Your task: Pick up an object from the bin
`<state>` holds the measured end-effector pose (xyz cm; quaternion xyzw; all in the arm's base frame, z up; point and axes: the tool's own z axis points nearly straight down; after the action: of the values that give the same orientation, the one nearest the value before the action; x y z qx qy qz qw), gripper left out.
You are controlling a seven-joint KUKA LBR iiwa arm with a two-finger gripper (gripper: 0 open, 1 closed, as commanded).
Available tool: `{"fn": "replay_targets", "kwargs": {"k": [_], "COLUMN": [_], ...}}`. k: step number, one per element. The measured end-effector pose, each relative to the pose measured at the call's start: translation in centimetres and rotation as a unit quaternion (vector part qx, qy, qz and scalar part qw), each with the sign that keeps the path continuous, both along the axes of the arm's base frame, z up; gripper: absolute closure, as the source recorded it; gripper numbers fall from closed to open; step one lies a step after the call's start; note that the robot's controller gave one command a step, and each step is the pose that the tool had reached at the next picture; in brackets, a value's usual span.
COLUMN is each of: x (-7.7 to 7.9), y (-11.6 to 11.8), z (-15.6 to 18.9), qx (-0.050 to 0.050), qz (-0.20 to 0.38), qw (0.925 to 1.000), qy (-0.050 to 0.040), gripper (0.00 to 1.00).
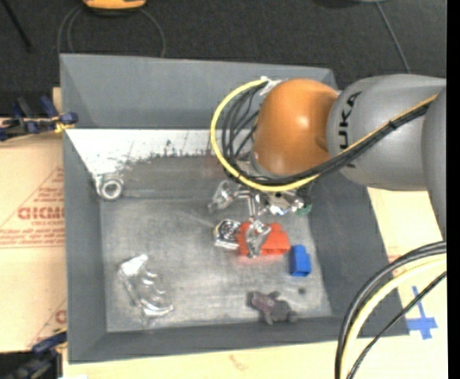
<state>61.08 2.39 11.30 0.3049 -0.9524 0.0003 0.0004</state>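
Observation:
My gripper [253, 229] hangs below the arm's orange dome, right of the bin's middle, and comes down onto the left edge of a red-orange block [273, 242]. A small shiny silver thing [228, 233] lies just left of the gripper, touching or nearly touching the red block. To the right of the red block stands a small blue block [299, 260]. I cannot make out whether anything is held.
A dark grey-purple lump [271, 306] lies near the front wall. A clear crumpled plastic piece [145, 288] sits at the front left, and a small grey ring [110, 187] at the back left. The arm and its cables cover the bin's back right.

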Motion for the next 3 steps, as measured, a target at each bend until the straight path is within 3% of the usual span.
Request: {"fn": "replay_targets", "kwargs": {"k": [1,2,3], "x": [-0.9,-0.6,-1.3], "y": [-4.7,-4.6,-6.1], "z": [-3.8,-3.4,8.7], "qx": [0.001,0.001,-0.001], "qz": [0.133,0.132,0.13], "qw": [0.991,0.9912,0.9915], "qy": [-0.0084,-0.0125,-0.0064], "gripper": [0.0,1.0,1.0]}}
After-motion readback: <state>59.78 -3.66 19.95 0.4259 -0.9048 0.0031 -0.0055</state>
